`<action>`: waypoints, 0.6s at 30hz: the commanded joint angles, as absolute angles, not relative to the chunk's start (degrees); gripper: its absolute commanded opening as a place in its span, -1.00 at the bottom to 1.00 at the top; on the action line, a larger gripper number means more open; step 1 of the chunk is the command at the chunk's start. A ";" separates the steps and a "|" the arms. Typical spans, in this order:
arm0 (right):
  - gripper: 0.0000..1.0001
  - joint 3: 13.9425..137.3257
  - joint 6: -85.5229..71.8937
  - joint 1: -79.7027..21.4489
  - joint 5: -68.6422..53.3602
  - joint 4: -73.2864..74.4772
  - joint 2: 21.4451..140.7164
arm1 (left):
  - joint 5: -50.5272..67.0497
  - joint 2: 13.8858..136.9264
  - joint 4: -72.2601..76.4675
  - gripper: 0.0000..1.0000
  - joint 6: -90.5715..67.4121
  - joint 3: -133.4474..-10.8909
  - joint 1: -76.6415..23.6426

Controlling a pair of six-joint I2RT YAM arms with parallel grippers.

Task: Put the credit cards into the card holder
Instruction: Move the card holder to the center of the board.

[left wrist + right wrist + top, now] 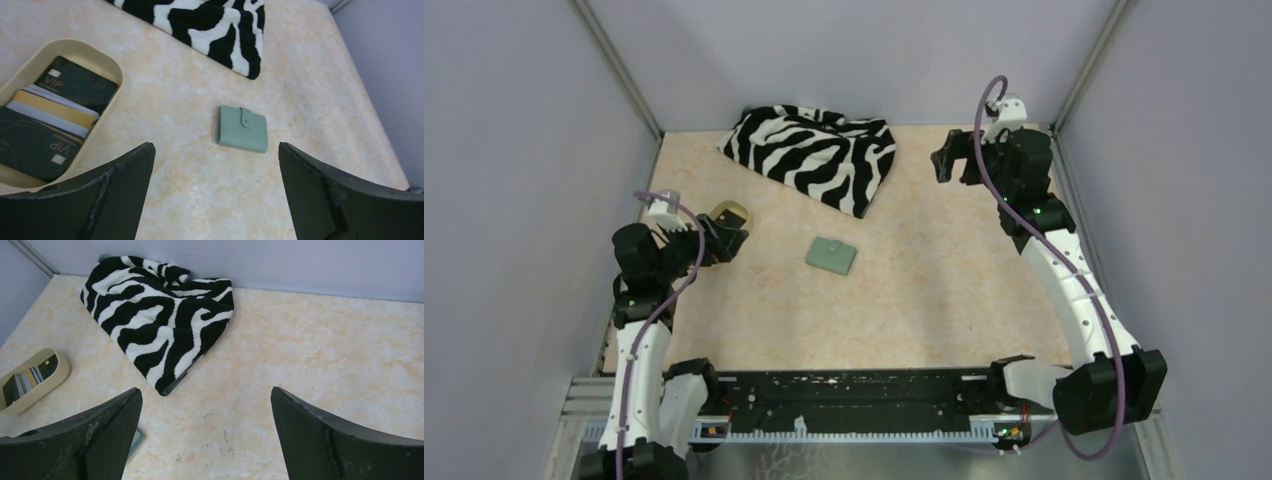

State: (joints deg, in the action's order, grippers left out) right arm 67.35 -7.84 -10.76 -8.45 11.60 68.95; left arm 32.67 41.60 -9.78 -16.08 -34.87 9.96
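Both pairs of jaws apart, empty, above beige marbled tabletop (944, 290) between plain grey walls (514, 120).

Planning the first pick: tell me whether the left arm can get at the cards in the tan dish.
Probably yes. The left gripper hangs open close to the dish, and the credit cards lie uncovered inside; only the dish wall might hinder a grasp.

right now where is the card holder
In the top view the card holder lies closed near the middle of the table, right of the tan dish and nearer the arms than the zebra cloth.
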 commanded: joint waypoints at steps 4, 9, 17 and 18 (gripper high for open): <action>0.97 62.68 -4.85 -9.45 -19.07 8.55 63.65 | 44.09 45.63 -2.11 0.98 -22.16 -32.76 9.77; 0.97 55.25 6.89 -9.23 -41.27 6.51 62.67 | 51.20 46.95 0.33 0.96 -22.05 -31.84 9.84; 0.97 47.11 16.14 -9.23 -54.29 4.28 62.94 | 41.36 45.64 3.51 0.67 -30.31 -25.77 -4.05; 0.97 47.37 17.60 -9.23 -53.52 5.64 62.82 | 36.98 45.38 3.56 0.65 -31.05 -25.16 -7.71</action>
